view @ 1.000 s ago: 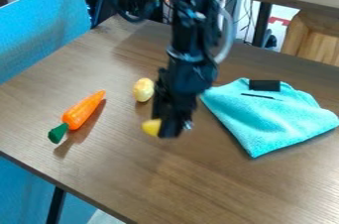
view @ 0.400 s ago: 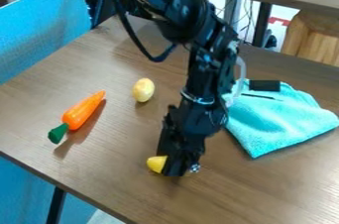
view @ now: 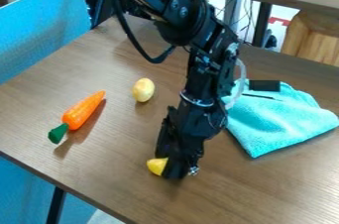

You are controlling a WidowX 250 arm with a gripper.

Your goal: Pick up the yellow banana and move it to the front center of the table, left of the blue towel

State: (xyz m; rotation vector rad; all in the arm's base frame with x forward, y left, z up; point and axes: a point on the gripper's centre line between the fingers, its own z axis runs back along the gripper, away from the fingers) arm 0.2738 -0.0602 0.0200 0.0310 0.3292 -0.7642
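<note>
Low at the table (view: 265, 188), I am pinching a yellow object (view: 156, 166) in my gripper (view: 171, 166), one end protruding, likely outspanning my grip.

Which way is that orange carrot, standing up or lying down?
Lying down: the carrot stretches along the tabletop, its green end nearer the camera.
</note>
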